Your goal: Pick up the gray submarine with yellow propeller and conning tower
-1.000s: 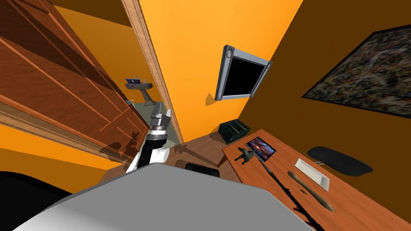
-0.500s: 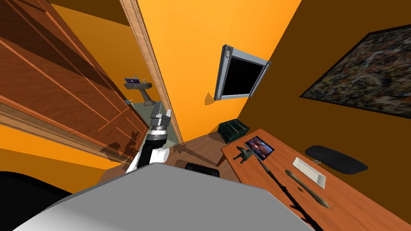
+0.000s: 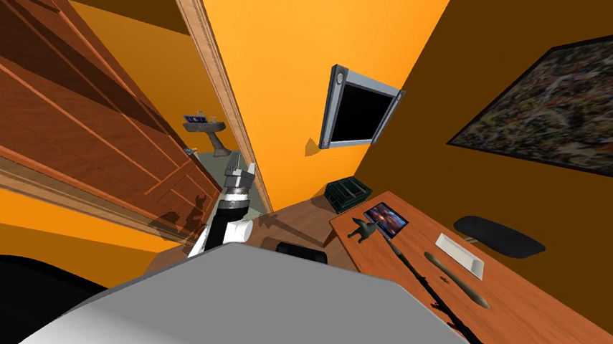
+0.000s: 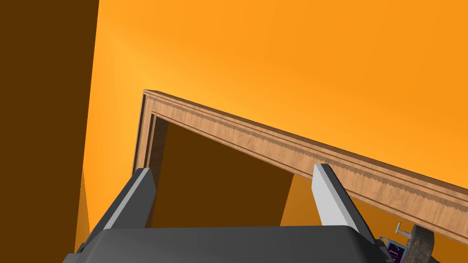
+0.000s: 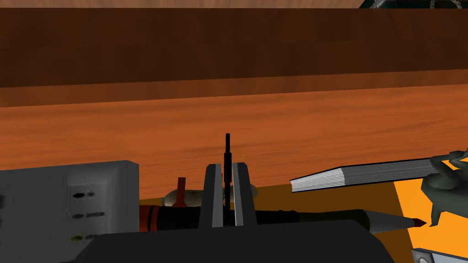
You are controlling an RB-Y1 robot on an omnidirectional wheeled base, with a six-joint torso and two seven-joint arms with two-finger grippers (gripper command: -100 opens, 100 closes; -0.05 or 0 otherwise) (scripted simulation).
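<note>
The submarine (image 3: 460, 282), a long grey-olive body, lies on the wooden desk (image 3: 568, 333); its propeller and tower are too small to make out. Beside it lies a long black body (image 3: 432, 294) with a red end. In the right wrist view my right gripper (image 5: 227, 182) has its fingers nearly together on a thin black upright rod (image 5: 227, 150). It stands over the long black body (image 5: 292, 218), with a rounded grey body (image 5: 187, 197) just behind. I cannot tell which body the rod belongs to. My left gripper (image 4: 233, 196) is open and raised by the door frame (image 3: 239, 167).
Also on the desk are a dark figurine (image 3: 362, 231), a book with a picture cover (image 3: 388, 219), a white tray (image 3: 460, 256) and a black pad (image 3: 499, 237). A green crate (image 3: 348, 193) sits on the floor at the desk's end. A wooden door (image 3: 52, 115) stands open on my left.
The head view has shifted a little, so my head or base has moved slightly. The things on the desk lie as before, and the left arm holds its place.
</note>
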